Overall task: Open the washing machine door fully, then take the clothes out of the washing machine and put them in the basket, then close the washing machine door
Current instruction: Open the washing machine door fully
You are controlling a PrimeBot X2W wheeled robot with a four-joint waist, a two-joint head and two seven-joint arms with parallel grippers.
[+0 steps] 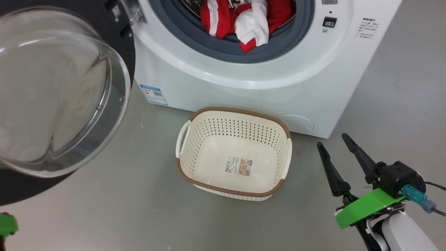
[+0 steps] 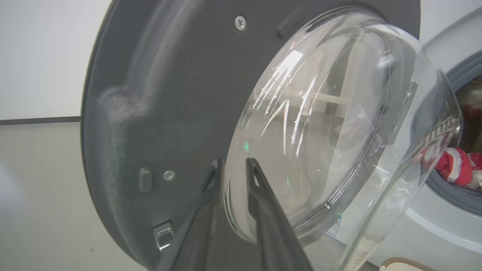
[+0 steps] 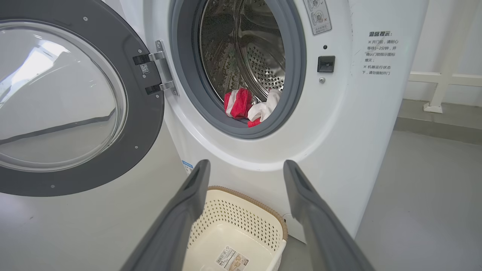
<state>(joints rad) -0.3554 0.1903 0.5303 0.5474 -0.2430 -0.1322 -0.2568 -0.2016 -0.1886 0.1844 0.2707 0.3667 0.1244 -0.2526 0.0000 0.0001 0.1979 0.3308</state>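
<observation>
Setting: a plain indoor laundry or utility space, most like a test room.

Evidence:
- A white front-loading washing machine (image 3: 339, 124) stands directly on a smooth grey floor (image 1: 104, 216).
- The wall (image 2: 45, 56) is flat white, with a dark skirting strip (image 2: 37, 120) at its foot.
- A white rail (image 3: 440, 79) runs low along the wall beside the machine.
- A cream perforated basket (image 1: 237, 110) sits on the floor at the machine's front.
- The machine carries printed Chinese notices (image 3: 378, 52) and a blue-edged sticker (image 1: 153, 94).
</observation>
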